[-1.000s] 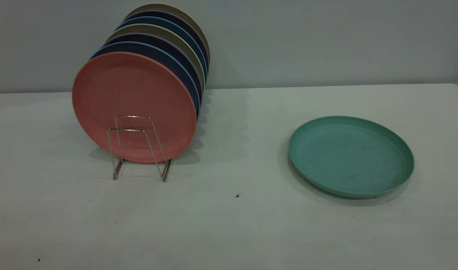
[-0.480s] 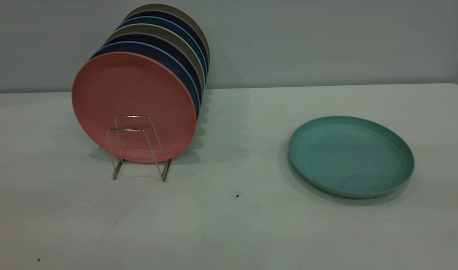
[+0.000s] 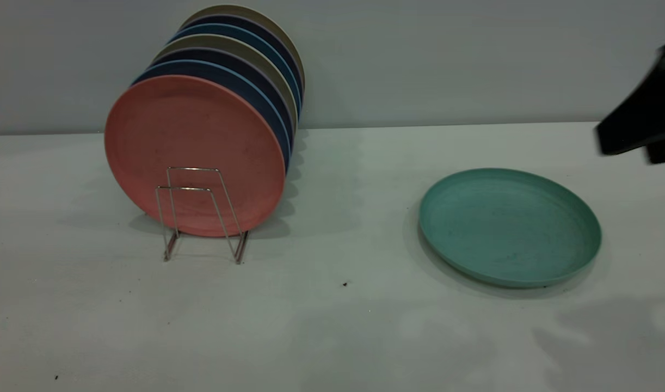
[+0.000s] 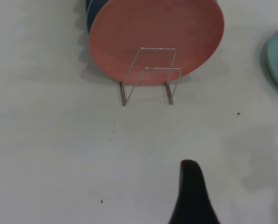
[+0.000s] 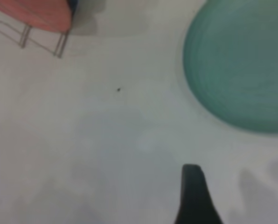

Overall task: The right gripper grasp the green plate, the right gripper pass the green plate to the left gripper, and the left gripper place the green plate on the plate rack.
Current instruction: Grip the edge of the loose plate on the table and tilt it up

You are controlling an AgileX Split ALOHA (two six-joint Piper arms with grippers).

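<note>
Above the table's right edge hovers the right gripper (image 3: 645,128) (fingers' state unclear), green plate (image 3: 510,226) untouched.

You see a teal-green plate (image 3: 509,226) with faint darker scuffs on a pale grey-white desk (image 3: 332,326) dotted with a few tiny dark specks, under a plain grey wall (image 3: 447,60). On the silver wire plate rack (image 3: 202,212) the front plate is salmon pink (image 3: 194,152), and behind it the rims run dark blue (image 3: 240,87), navy and olive-beige in turn. The right claw (image 3: 645,117) at the frame edge is plain black, and so is the finger (image 4: 192,196) of the left claw in its wrist view.
</note>
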